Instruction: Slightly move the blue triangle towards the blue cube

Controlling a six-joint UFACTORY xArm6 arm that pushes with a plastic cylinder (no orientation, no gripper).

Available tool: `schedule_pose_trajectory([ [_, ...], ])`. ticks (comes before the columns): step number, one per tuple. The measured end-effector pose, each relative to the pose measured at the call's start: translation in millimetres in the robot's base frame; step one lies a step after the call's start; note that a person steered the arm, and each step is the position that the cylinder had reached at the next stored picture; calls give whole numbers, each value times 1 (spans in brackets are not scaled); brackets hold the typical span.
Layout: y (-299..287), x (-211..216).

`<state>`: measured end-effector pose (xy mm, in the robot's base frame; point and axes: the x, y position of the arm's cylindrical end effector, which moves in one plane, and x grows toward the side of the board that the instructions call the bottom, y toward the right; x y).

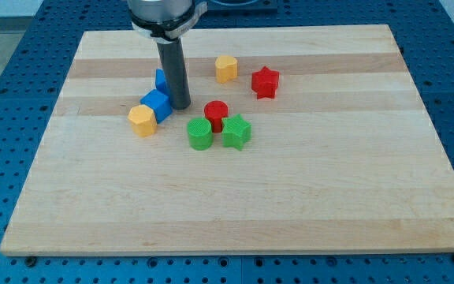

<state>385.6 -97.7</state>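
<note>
Here, from the view's left to its right:

Board: a pale wooden board (290,205) lies on a blue perforated table (6,95); all the blocks sit in its upper middle part.

Yellow block, left: a yellow block (142,120), roughly hexagonal, is leftmost; it touches the lower left side of the blue cube.

Blue cube: the blue cube (157,104) sits just right of and above that yellow block; its right edge is just beside the rod.

Blue triangle: the blue triangle (161,79) is largely hidden behind the rod; only a blue sliver shows, just above the blue cube and close to it.

My tip: my tip (180,106) rests on the board, right of the blue cube and below the blue triangle; I carry no jaws, only a straight dark rod, so nothing is grasped; whether the rod touches either blue block I cannot tell.

Green pair: a green cylinder (199,134) and a green star (236,132) lie side by side below the red cylinder (216,114).

Upper right: a yellow block (226,69); then a red star (265,82), rightmost.
</note>
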Motion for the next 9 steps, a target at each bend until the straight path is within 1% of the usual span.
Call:
schedule_pose_trajectory([
  [2,-16,0],
  [3,-13,0],
  [4,2,-8],
  [9,-2,-91],
])
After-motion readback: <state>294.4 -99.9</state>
